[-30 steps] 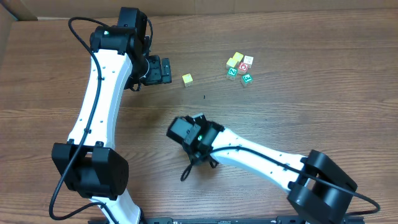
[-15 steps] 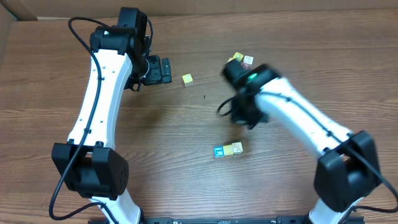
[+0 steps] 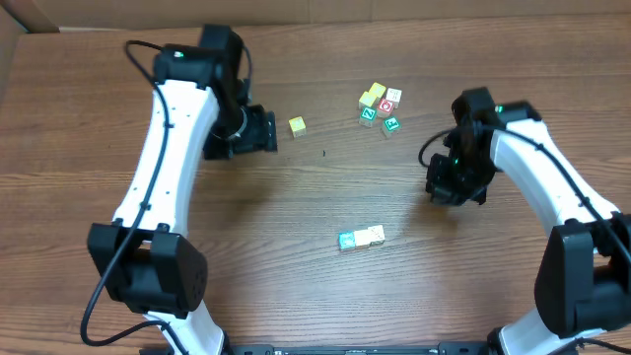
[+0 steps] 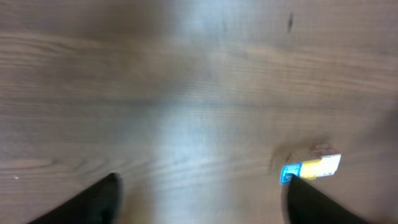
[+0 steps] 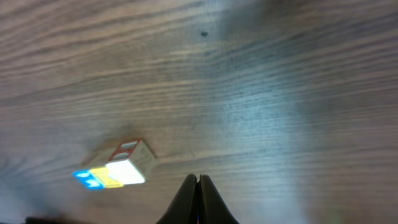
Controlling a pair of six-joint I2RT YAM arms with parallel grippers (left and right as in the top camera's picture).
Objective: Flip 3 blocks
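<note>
Swinging clear to the right, the right arm [image 3: 532, 168] has left the blocks [image 3: 360, 238] bare in a touching row on the desk [image 3: 296, 197], blue one leftmost. The right jaws are pressed together, empty; the left jaws stand apart, well away. Neither grips a block, so flipping waits.

legible letters on some blocks [image 3: 360, 238]

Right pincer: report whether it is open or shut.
Shut. In the right wrist view the right pincer shows fingertips pressed together, nothing between them; the blocks lie apart from it.
</note>
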